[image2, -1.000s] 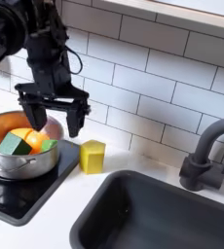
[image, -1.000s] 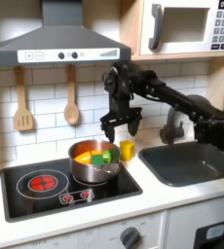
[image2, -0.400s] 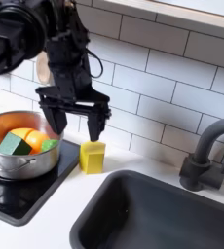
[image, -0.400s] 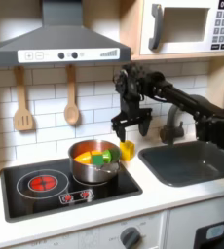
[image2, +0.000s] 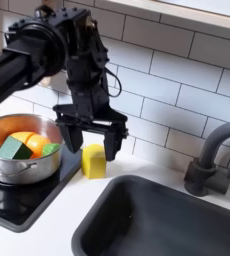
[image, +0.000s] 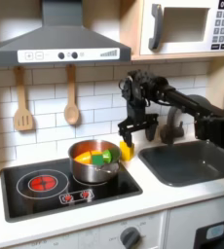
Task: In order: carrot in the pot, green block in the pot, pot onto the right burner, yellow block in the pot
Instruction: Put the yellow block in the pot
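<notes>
The steel pot (image: 94, 171) (image2: 17, 170) stands on the black cooktop (image: 26, 195) and covers its burner on the first exterior view's right. Inside lie the orange carrot (image: 83, 155) (image2: 25, 140) and the green block (image: 102, 156) (image2: 11, 149). The yellow block (image: 127, 151) (image2: 94, 161) sits on the counter between pot and sink. My gripper (image: 133, 131) (image2: 92, 143) is open just above the yellow block, one finger (image2: 112, 146) on each side of it, and not touching it as far as I can tell.
A red burner (image: 44, 181) lies bare on the first exterior view's left. A dark sink (image: 187, 160) (image2: 157, 220) with a faucet (image: 170, 124) (image2: 212, 160) lies past the yellow block. Wooden utensils (image: 23, 102) hang on the tiled wall.
My gripper has moved from above the pot's rim towards the sink and down, and now straddles the yellow block. Its fingers stayed open. The pot and its contents have not moved.
</notes>
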You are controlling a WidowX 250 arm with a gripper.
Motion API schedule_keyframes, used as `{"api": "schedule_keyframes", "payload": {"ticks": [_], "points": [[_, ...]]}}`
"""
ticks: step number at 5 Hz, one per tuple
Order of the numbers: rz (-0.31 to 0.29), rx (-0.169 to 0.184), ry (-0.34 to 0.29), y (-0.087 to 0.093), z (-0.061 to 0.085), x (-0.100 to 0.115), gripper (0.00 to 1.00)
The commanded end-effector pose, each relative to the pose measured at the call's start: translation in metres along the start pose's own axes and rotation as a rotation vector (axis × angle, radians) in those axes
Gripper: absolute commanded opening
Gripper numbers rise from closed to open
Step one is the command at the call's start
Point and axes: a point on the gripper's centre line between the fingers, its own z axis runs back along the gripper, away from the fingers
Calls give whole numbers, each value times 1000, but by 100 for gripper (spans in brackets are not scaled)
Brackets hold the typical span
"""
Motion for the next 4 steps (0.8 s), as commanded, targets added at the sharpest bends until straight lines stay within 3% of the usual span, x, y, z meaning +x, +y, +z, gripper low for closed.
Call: {"api": "schedule_keyframes", "payload": {"ticks": [1,4], "points": [[22,2,48,4,-19,-8,100],[15,6,97,10,-40,-2,100]]}}
